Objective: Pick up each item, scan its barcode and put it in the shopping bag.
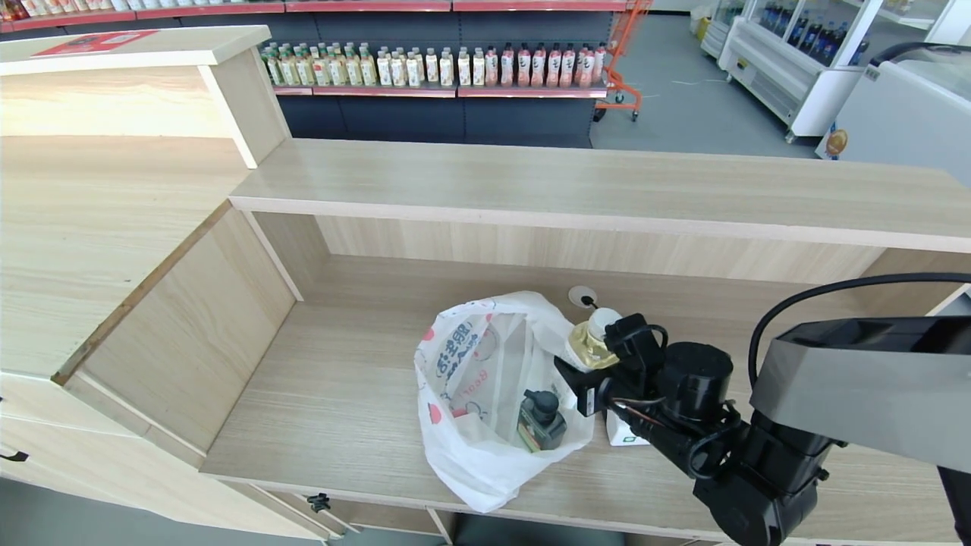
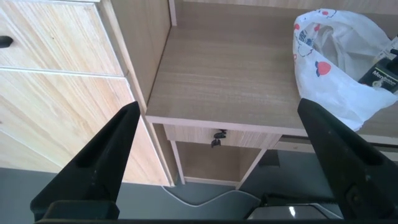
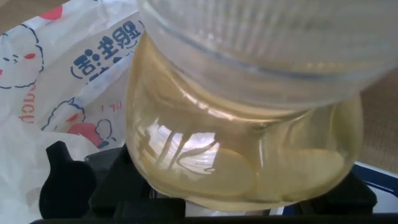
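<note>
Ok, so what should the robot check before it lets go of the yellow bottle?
1. Grip: right gripper is shut on the clear bottle of yellow liquid: ok.
2. Barcode scanned: cannot tell.
3. White plastic shopping bag has its mouth open: ok.
4. Bottle right over the mouth: cannot tell; it hangs at the bag's edge.
5. Room inside: one dark green bottle with a black cap lies there, with space beside it: ok.
6. Left gripper is open and away from the bag: ok.

bag 1 | yellow bottle 1 | dark bottle 1 | box 1
</note>
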`<state>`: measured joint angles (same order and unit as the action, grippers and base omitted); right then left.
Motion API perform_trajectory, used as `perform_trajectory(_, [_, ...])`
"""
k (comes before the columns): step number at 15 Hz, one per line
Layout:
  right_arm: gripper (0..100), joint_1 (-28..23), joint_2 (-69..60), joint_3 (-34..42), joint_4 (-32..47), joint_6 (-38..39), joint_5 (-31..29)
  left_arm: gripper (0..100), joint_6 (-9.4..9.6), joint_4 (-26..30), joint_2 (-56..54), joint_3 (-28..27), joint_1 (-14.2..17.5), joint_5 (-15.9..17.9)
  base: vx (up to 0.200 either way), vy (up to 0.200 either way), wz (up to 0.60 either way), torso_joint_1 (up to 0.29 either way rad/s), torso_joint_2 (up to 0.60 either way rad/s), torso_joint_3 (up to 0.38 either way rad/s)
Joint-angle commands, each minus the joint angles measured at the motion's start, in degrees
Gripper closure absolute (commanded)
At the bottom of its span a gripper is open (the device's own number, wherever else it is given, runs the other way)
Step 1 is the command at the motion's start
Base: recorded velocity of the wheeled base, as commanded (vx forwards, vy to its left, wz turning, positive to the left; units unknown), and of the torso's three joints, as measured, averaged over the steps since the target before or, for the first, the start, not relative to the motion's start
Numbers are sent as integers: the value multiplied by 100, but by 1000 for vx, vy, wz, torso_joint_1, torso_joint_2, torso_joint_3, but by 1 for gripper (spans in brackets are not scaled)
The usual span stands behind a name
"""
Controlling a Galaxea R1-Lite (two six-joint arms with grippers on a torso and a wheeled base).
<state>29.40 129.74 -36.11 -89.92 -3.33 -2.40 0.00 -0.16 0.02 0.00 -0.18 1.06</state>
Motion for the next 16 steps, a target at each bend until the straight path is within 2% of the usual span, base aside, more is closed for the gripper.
perform_trajectory(1, [100, -154, 236, -177, -8, 8, 12, 0, 0, -2, 6, 0, 1, -1, 0, 0, 0, 0, 0, 0])
perform_trajectory(8, [100, -172, 394, -371, -8, 509, 565, 0, 0, -2, 6, 0, 1, -1, 0, 0, 0, 0, 0, 0])
perform_trajectory(16, [100, -304, 877, -590, -8, 157, 794, 0, 0, -2, 6, 0, 1, -1, 0, 0, 0, 0, 0, 0])
